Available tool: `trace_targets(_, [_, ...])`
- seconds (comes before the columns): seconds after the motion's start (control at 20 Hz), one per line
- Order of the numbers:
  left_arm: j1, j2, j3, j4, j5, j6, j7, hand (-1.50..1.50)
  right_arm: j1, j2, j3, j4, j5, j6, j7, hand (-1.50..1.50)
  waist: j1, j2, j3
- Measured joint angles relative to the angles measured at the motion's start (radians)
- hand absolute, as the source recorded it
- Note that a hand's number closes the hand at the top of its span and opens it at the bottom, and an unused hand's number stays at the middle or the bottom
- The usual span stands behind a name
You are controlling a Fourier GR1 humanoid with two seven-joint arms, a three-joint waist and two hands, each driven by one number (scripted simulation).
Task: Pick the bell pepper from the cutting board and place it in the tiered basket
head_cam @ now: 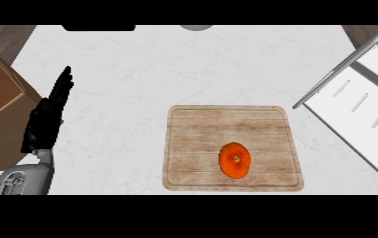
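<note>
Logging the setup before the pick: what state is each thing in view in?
bell pepper: lying on the cutting board, untouched.
cutting board: flat on the counter, bearing only the bell pepper.
left hand: open, fingers straight, resting at the view's left.
tiered basket: partly in view at right, pepper not in it.
right hand: not in view.

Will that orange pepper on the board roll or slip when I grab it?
The bell pepper looks rounded and smooth-skinned, so a grip may slide on it. It sits alone on the flat cutting board, so a sideways nudge could probably roll it. Its plump outline suggests it is stiff.
</note>
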Motion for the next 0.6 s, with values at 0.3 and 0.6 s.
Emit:
trace_targets(0.3, [-0.007,-0.013,0.005,0.021,-0.007,0.000,-0.012,0.00,0.101,-0.007,-0.082,-0.048,-0.110,-0.015,-0.063,1.50,0.002,0.002,0.001])
trace_targets(0.6, [0.000,-0.023,-0.003,-0.001,-0.019,0.002,0.003,0.00,0.158,0.059,-0.195,-0.082,-0.227,-0.055,-0.027,-1.50,0.002,0.003,0.003])
